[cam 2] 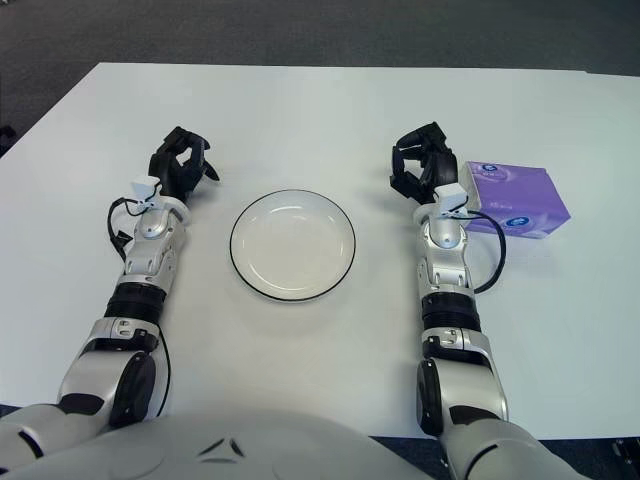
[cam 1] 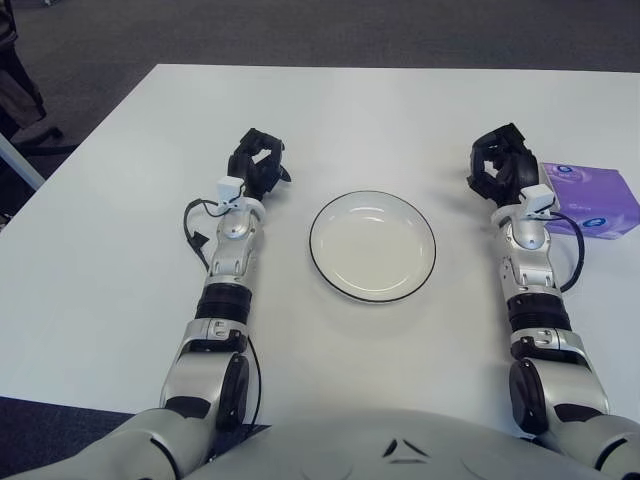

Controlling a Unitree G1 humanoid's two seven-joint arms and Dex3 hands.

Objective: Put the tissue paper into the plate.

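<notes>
Both arms stretched forward, flanking white plate (cam 1: 372,245). Left hand (cam 1: 256,163) curled, empty. Right hand (cam 2: 424,168) curled, empty, just beside purple tissue pack (cam 2: 514,199).

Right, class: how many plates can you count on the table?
1. The plate sits on the white table between the left hand and right hand; nothing is in it.

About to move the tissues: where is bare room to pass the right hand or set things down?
Bare: the plate itself, the table beyond it, and the strips between the plate and each forearm. Crowded: the right hand sits close beside the tissue pack. The left hand rests left of the plate.
</notes>
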